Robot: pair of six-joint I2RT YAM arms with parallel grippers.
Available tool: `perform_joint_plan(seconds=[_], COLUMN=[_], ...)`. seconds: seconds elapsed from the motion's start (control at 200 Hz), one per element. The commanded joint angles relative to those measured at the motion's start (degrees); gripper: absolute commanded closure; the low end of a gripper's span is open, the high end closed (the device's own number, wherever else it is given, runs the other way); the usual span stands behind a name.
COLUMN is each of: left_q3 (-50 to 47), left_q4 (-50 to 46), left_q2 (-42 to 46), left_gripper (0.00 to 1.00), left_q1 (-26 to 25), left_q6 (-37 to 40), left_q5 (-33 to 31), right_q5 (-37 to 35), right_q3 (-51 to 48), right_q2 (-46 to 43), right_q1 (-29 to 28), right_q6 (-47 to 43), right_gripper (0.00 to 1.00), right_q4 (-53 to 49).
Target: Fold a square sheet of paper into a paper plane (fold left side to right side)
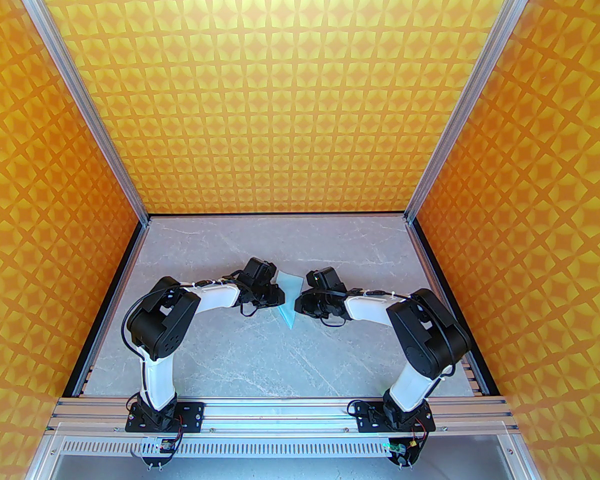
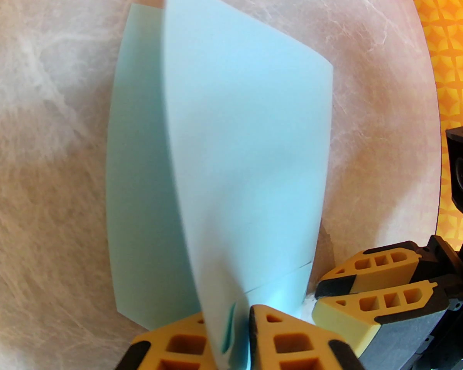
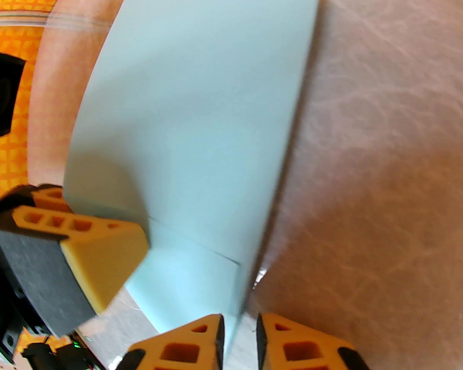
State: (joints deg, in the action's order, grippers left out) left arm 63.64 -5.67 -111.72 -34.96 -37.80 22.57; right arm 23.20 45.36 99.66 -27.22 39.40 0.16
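Mid-table, above the grey marble table [image 1: 230,348], the square sheet of paper [image 1: 289,300] is held up, curved and doubled over, between both arms. The left gripper [image 2: 227,337] is clamped on its left edge. The right gripper [image 3: 239,333] narrowly straddles the opposite edge; can't tell if it grips.

A robot test cell in a lab — a closed booth built for machines. Aluminium framing posts [image 1: 88,103] hold printed orange-yellow panels [image 1: 300,93] on the left, right and far sides of a marble-look tabletop [image 1: 260,353]. Two robot arms [image 1: 155,328] are bolted to an aluminium rail [image 1: 290,410] at the near edge — just beyond a slotted cable duct [image 1: 280,449].
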Motion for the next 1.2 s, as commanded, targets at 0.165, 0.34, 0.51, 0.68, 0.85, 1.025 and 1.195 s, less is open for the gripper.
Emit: perform_joint_plan(seconds=[0.165,0.34,0.51,0.68,0.85,1.025,1.195], left_q3=[0.17,0.50,1.04,0.97,0.63,-0.17,0.07], left_q4=[-1.58,-1.93,-3.04,-4.26,-4.52,-4.07,-3.00], left_q2=[-0.43,0.19,2.04,4.25,5.03,5.00,5.35], left_gripper=[0.83,0.79,0.68,0.63,0.63,0.64,0.70], left_q1=[-0.49,-0.55,-0.55,0.54,1.28,1.95,2.00], left_q6=[1.09,1.11,1.37,1.94,2.56,2.62,3.29], left_q5=[-0.86,-0.87,-1.27,-2.27,-2.27,-2.60,-2.54], right_q5=[1.16,0.11,-0.66,-0.55,-0.09,0.01,0.55], right_q3=[-1.07,-0.35,0.10,0.16,-0.05,-0.06,-0.10], right_q2=[1.73,2.66,3.23,3.16,2.63,2.38,2.83], right_q1=[0.59,0.63,0.68,0.67,0.68,0.69,0.76], right_q6=[3.42,2.92,2.61,2.35,2.18,2.02,2.00], right_gripper=[0.84,0.90,0.90,0.91,0.90,0.89,0.89], right_q4=[4.18,2.30,1.09,1.15,1.33,1.33,1.85])
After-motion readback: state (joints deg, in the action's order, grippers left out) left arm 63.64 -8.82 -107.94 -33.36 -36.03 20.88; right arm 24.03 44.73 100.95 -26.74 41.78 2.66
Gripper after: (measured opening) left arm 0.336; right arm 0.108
